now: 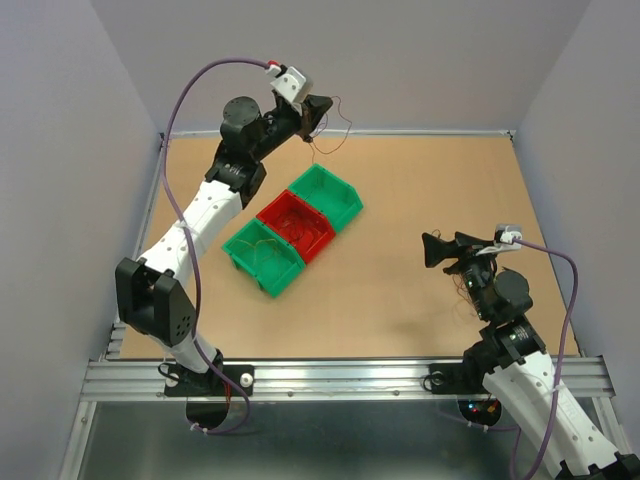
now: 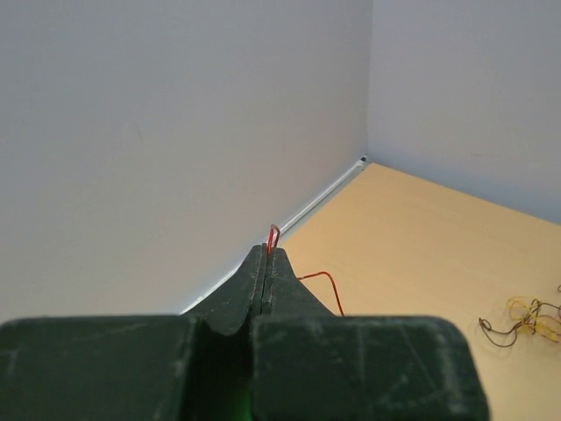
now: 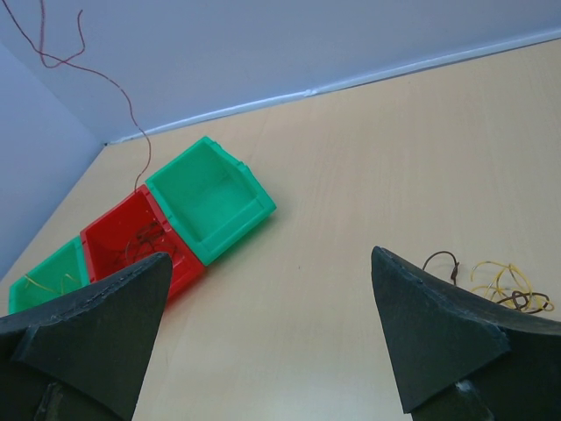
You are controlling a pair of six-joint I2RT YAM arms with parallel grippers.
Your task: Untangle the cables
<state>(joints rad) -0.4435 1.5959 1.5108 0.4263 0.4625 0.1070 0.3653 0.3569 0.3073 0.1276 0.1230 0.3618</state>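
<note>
L claw (image 2: pixel 266 256) pinching red cable (image 2: pixel 326 275), held high; R claw (image 3: pixel 271 254) gaping.

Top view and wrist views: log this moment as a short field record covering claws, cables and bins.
left claw: shut on a red cable, lifted, strand dangling
right claw: open, holding nothing
loose clump: yellow and dark brown strands, lying on the table, right side
far green bin: looks empty
red bin: dark and red strands inside
near green bin: yellow strands inside
</note>
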